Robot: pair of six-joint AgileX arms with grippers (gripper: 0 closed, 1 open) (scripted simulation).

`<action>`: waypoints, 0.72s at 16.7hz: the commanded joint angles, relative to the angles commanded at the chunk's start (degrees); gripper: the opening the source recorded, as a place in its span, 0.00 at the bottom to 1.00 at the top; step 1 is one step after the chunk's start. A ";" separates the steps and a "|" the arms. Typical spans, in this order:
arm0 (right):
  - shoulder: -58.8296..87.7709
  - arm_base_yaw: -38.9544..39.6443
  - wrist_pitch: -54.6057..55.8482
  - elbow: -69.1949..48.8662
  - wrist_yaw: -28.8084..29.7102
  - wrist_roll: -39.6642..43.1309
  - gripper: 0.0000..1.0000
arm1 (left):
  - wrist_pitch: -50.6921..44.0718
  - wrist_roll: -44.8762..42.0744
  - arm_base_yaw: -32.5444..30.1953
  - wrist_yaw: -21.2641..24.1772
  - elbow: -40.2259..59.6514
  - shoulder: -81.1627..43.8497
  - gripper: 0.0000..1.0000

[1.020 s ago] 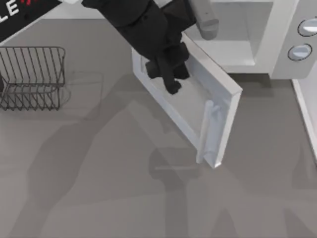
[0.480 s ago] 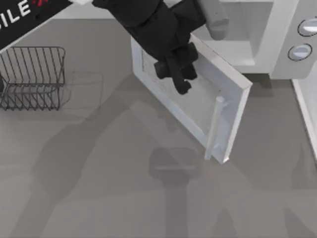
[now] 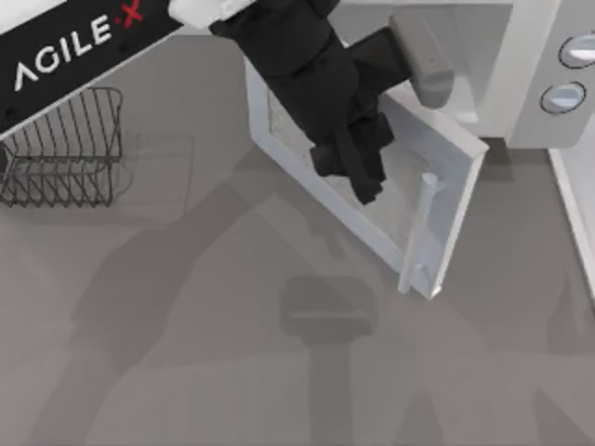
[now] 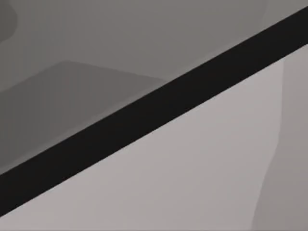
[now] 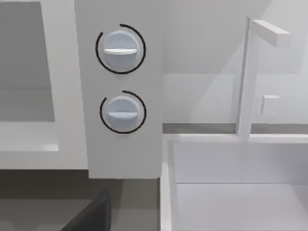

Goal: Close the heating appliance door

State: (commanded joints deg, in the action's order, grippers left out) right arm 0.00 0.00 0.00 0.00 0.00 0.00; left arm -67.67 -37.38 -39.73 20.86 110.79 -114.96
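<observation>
The white microwave (image 3: 493, 74) stands at the back right of the table, its two round knobs (image 5: 120, 48) on the panel right of the pale cavity. Its door (image 3: 395, 228) hangs partly open, hinged at the cavity's left side and angled out over the table. The pale bar handle (image 3: 416, 237) runs near the door's free edge. My left gripper (image 3: 361, 177), black and shut on nothing, presses against the door's outer face over the window. My right arm is parked off to the right, its wrist camera facing the control panel.
A dark wire rack (image 3: 60, 144) sits at the left of the table. A white boxy fixture (image 5: 240, 168) with an upright post stands right of the microwave. Open grey tabletop (image 3: 232, 353) lies in front of the door.
The door has swung further toward the cavity, its free edge moving right. My left gripper has moved right and forward with it, staying against the outer face.
</observation>
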 joint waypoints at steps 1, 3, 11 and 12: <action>0.00 0.00 0.00 0.00 0.00 0.00 1.00 | 0.58 0.22 0.03 -0.35 0.81 0.19 0.00; 0.00 0.00 0.00 0.00 0.00 0.00 1.00 | 1.98 0.41 0.35 -1.06 2.37 0.73 0.00; 0.00 0.00 0.00 0.00 0.00 0.00 1.00 | 0.25 0.69 -1.01 -0.37 2.15 -0.72 0.00; 0.00 0.00 0.00 0.00 0.00 0.00 1.00 | -0.41 0.92 -1.47 -0.19 2.19 -1.43 0.00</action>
State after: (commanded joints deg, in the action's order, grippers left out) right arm 0.00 0.00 0.00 0.00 0.00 0.00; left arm -68.09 -36.45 -41.20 20.67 112.98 -116.39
